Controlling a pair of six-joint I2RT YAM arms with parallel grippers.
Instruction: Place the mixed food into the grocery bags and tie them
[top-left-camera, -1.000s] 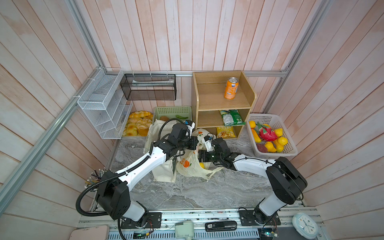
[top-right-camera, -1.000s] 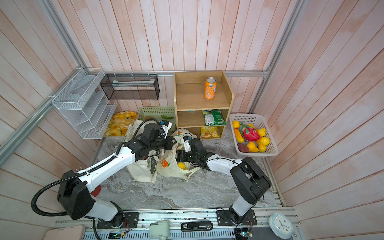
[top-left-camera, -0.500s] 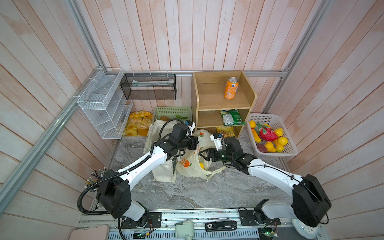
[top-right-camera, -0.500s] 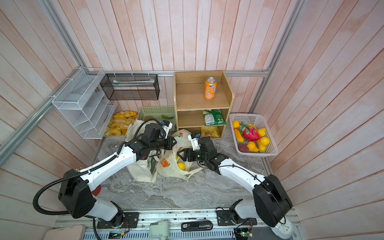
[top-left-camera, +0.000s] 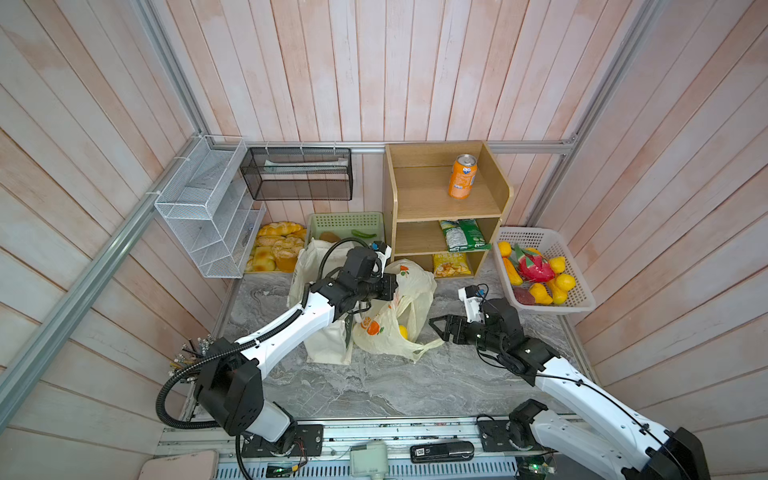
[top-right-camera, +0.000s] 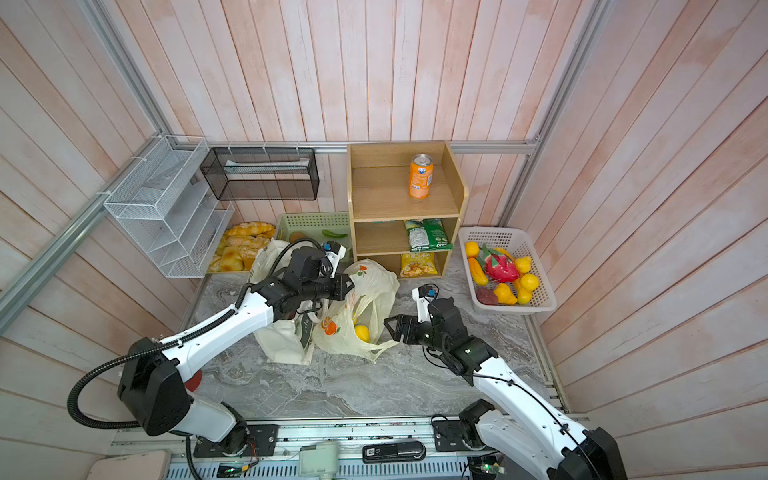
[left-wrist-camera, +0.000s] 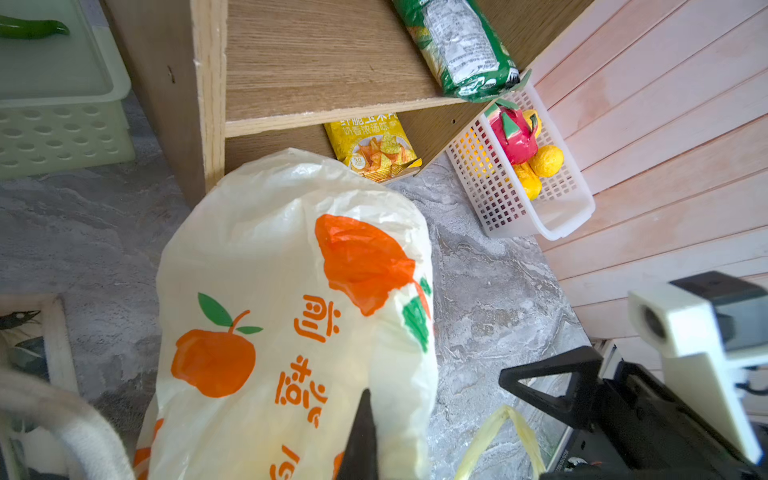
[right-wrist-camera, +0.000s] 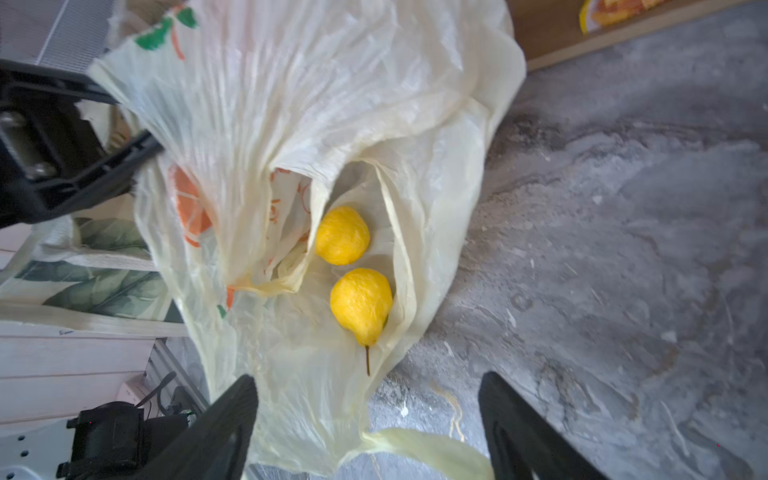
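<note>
Withdrawn from the mouth of the plastic bag (top-left-camera: 415, 286), where it stood a second ago, the right gripper (top-left-camera: 439, 330) now hangs clear of the bag on its fruit-basket side, jaws spread wide and holding nothing; the left arm has not shifted. Left gripper (top-left-camera: 390, 286) — closed on a pinch of the bag's upper rim, lifting that edge so the mouth gapes toward the right gripper.

In the right wrist view the two right fingers (right-wrist-camera: 224, 424) frame the mouth from outside, one over the bag's lower skirt, the other over bare tabletop (right-wrist-camera: 623, 249). Inside the bag, on its floor, lie the lemon-like fruit (right-wrist-camera: 343, 236) and, just beside it, a pear-shaped fruit (right-wrist-camera: 361, 305) with stem; whether they touch cannot be told. A loose handle loop (right-wrist-camera: 436, 453) trails from the bag across the stone toward the right gripper.

Canvas tote (top-left-camera: 328, 349) — touching the bag on the side away from the right gripper, partly under the left arm. Wooden shelf (top-left-camera: 390, 208) stands close behind the bag, its lowest bay near the lifted rim. Fruit basket (top-left-camera: 540, 237) lies well apart from the bag, beyond the right gripper. Open stone extends in front of the bag and between bag and basket.
</note>
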